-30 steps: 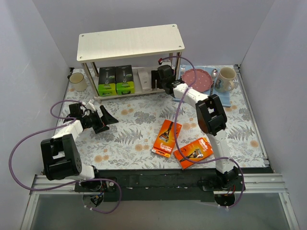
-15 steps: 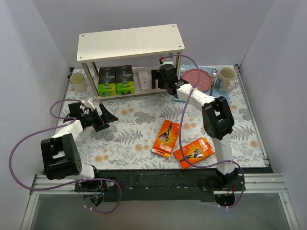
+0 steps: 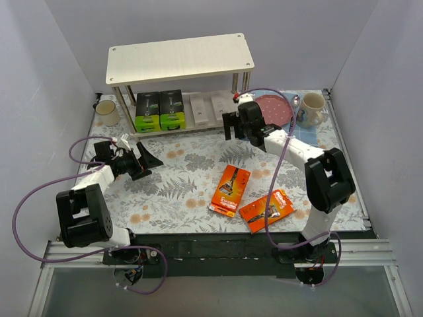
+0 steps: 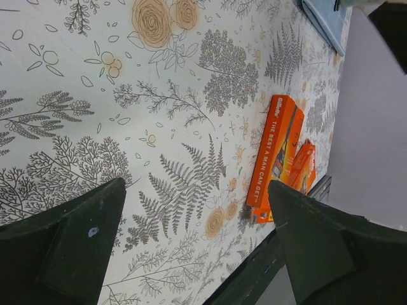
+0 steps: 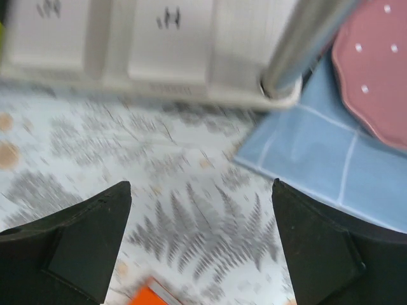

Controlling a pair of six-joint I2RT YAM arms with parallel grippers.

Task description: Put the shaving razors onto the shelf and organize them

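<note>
Pale wood-grain shelf (image 3: 178,58), shiny chrome legs (image 5: 305,38), glossy orange packs (image 3: 230,190)

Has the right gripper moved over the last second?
Yes. The right gripper has backed out from under the shelf, toward the near side and slightly right, jaws open.

1. The shelf (image 3: 180,58) stands at the table's (image 3: 185,165) 12 o'clock.
2. On its lower board, running from 9 to 3 o'clock, are the first pack (image 3: 149,111), second pack (image 3: 172,109), first slim box (image 3: 197,109) and second slim box (image 3: 218,107).
3. A third pack (image 3: 230,190) lies on the table at 5 o'clock, with a fourth pack (image 3: 266,211) just beside it at its 4 o'clock.
4. The mat (image 5: 305,159) lies at 2 o'clock and bears the plate (image 3: 274,105). The mug (image 3: 312,109) is at the plate's 3 o'clock.
5. A cup (image 3: 107,112) stands at 10 o'clock.
</note>
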